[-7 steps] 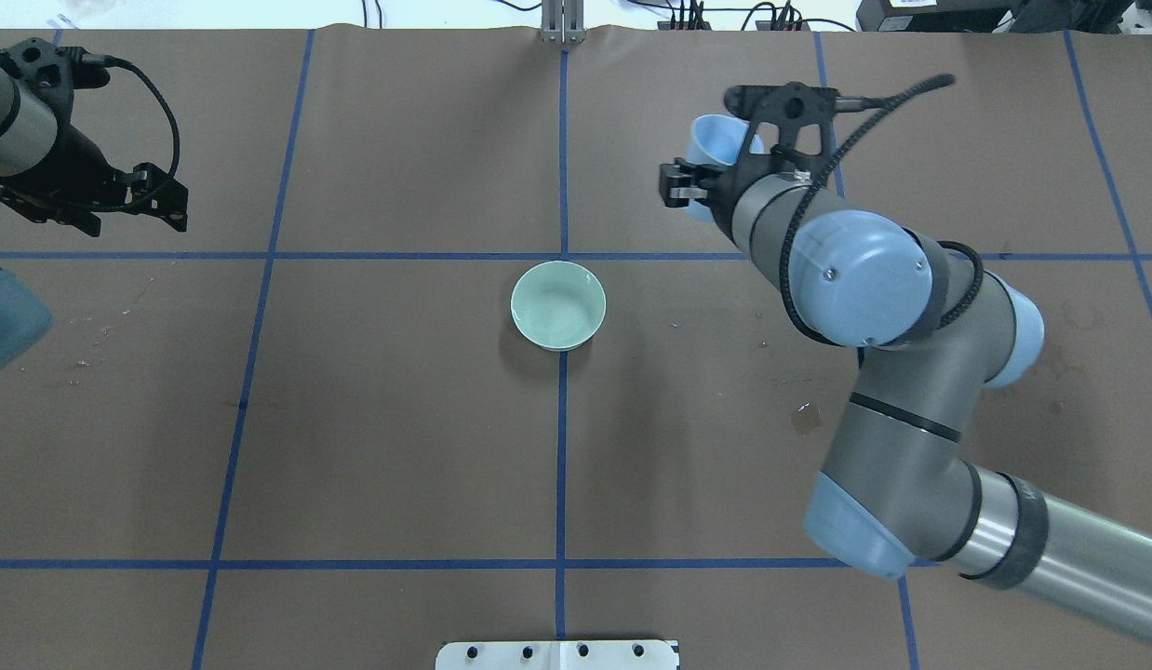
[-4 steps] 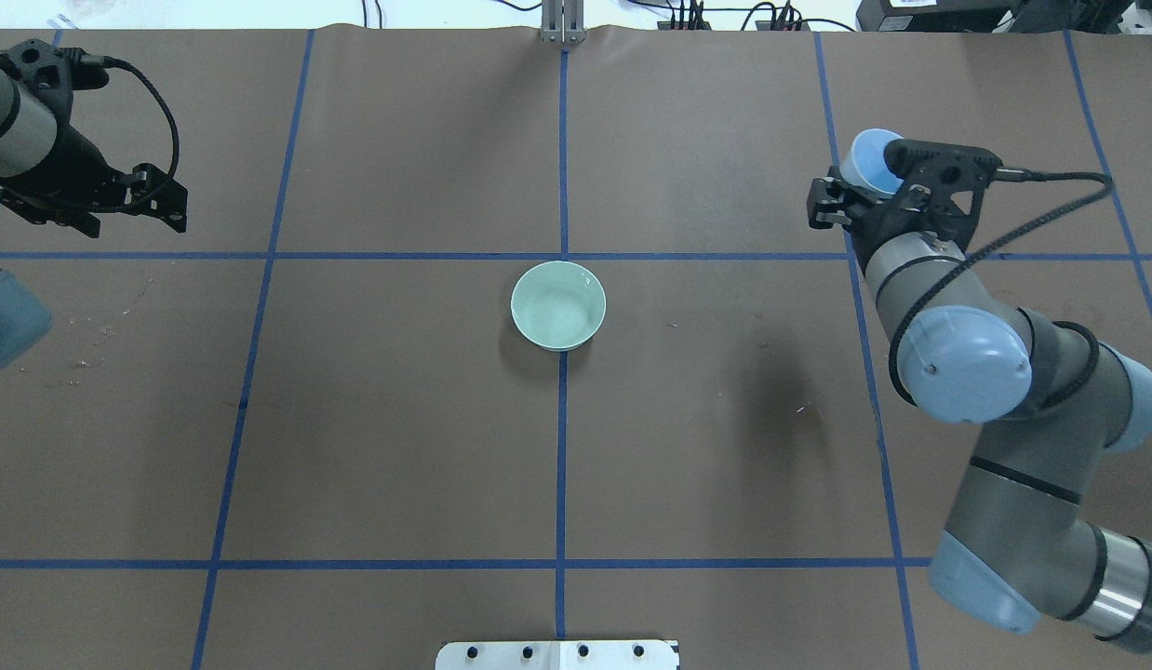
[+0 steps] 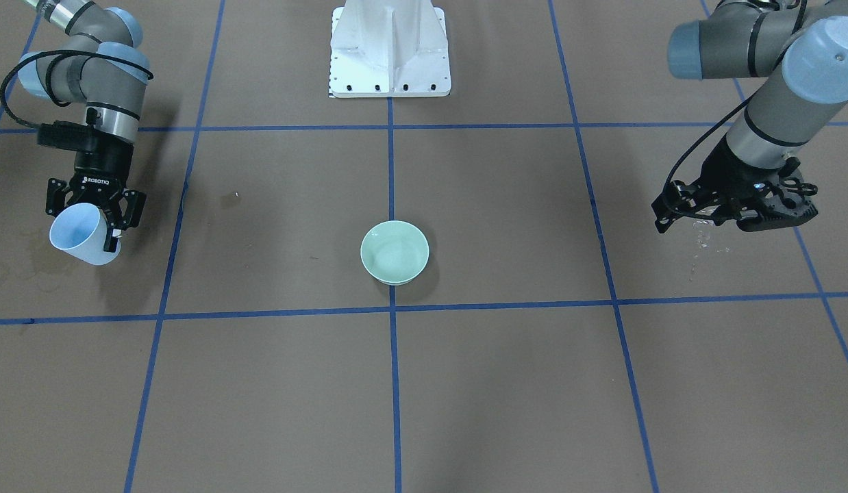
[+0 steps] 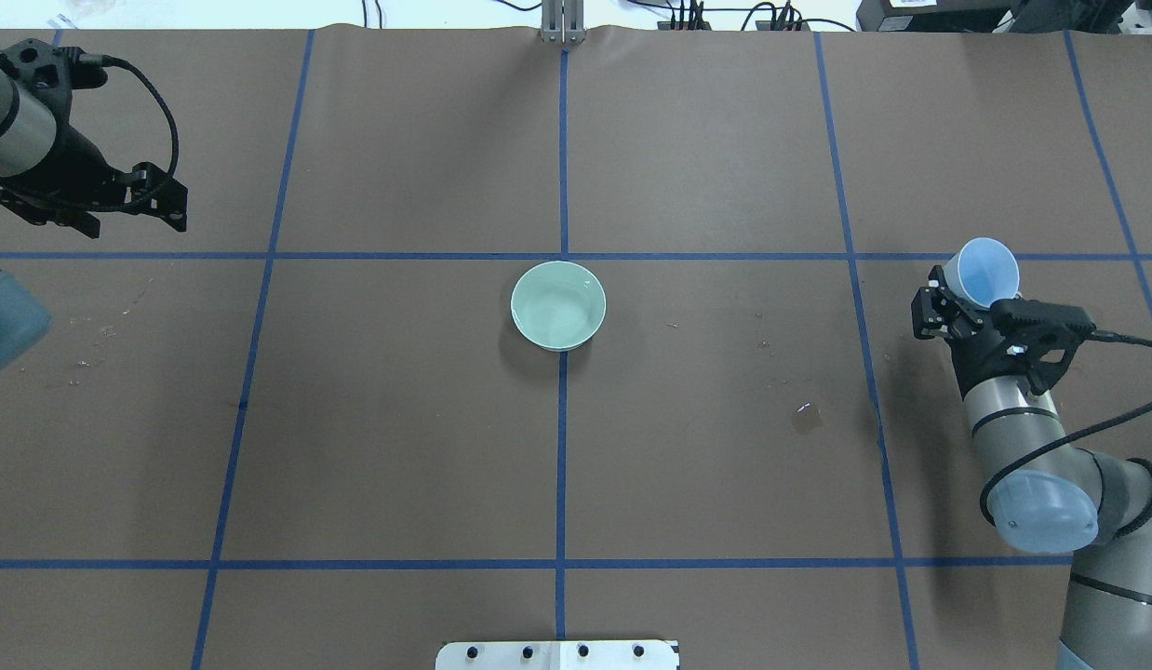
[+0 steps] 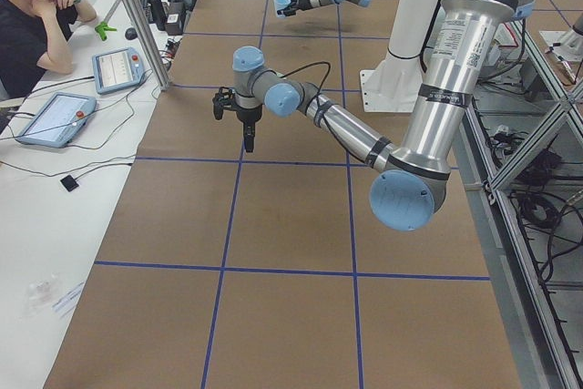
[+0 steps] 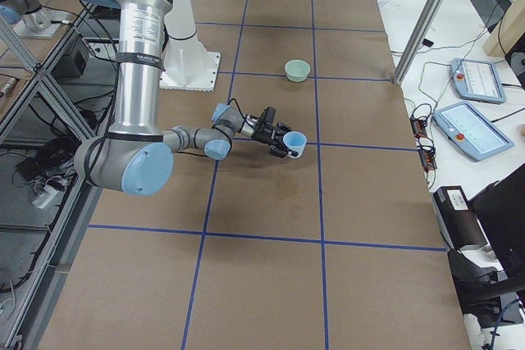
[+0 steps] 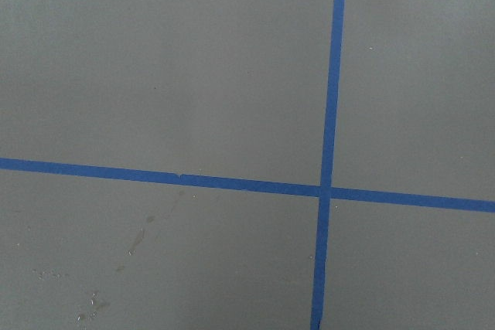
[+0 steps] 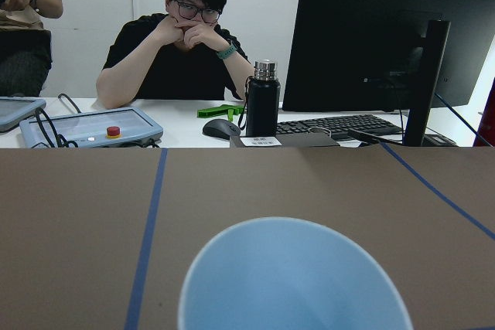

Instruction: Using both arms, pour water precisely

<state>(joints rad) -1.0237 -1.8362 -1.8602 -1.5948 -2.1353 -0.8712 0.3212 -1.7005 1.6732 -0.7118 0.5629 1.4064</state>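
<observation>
My right gripper (image 4: 957, 294) (image 3: 90, 211) is shut on a light blue cup (image 4: 984, 272) (image 3: 81, 236), held tilted above the mat near the table's right edge. The cup (image 8: 294, 280) looks empty inside in the right wrist view. A pale green bowl (image 4: 557, 304) (image 3: 394, 252) sits at the table's centre; water in it shows only as a faint glint. My left gripper (image 4: 174, 203) (image 3: 664, 205) hovers open and empty at the far left. Small water drops (image 3: 701, 239) lie on the mat beneath it.
A wet spot (image 4: 805, 416) and small drops mark the brown mat between bowl and right arm. The white pedestal (image 3: 390, 48) stands at the robot's side. A person (image 8: 186, 44) sits at a desk beyond the far edge, with a black bottle (image 8: 263, 102) and a monitor.
The right arm swung the cup from the back of the table, right of centre, out to the right edge and nearer the robot. The left arm and the bowl stayed put.
</observation>
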